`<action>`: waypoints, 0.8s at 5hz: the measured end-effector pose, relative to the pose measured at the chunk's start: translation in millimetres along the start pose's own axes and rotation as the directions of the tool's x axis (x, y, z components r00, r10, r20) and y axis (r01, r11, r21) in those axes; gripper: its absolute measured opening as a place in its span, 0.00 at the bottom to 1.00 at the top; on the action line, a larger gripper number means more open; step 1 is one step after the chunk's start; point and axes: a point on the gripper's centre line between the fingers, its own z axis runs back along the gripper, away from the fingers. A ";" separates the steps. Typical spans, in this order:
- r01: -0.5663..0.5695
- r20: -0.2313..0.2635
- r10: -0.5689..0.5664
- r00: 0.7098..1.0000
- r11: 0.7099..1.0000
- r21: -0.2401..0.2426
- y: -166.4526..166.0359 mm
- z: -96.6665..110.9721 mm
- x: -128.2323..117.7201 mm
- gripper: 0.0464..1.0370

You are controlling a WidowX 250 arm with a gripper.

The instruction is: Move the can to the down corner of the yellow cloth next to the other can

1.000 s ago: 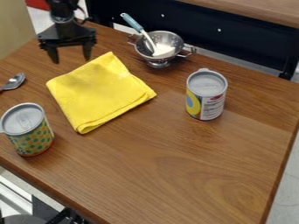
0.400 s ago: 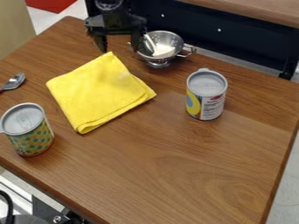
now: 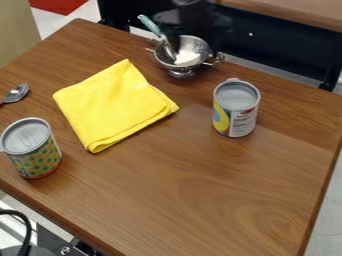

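Brown wood made up the worktop (image 3: pixel 200 200), with a yellow cloth (image 3: pixel 113 105) lying flat on it. The white and yellow can (image 3: pixel 234 112) stood up on the right, apart from the cloth. The dotty can (image 3: pixel 33 152) stood near the cloth's bottom corner. A blurry black pincer (image 3: pixel 195 48) hung at the bowl (image 3: pixel 186 59), wide, with nothing in it. A spoon (image 3: pixel 16 93) lay far left.
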 end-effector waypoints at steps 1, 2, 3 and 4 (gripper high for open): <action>0.157 -0.012 -0.158 0.987 0.987 -0.044 -14.1 -14.3 -2.6 0.96; 0.347 -0.016 -0.352 0.936 0.927 -0.141 -31.3 -15.1 -1.3 0.96; 0.384 -0.031 -0.395 0.918 0.907 -0.173 -42.3 -15.8 -1.2 0.96; 0.369 -0.040 -0.385 0.922 0.904 -0.215 -52.9 -16.1 0.0 0.96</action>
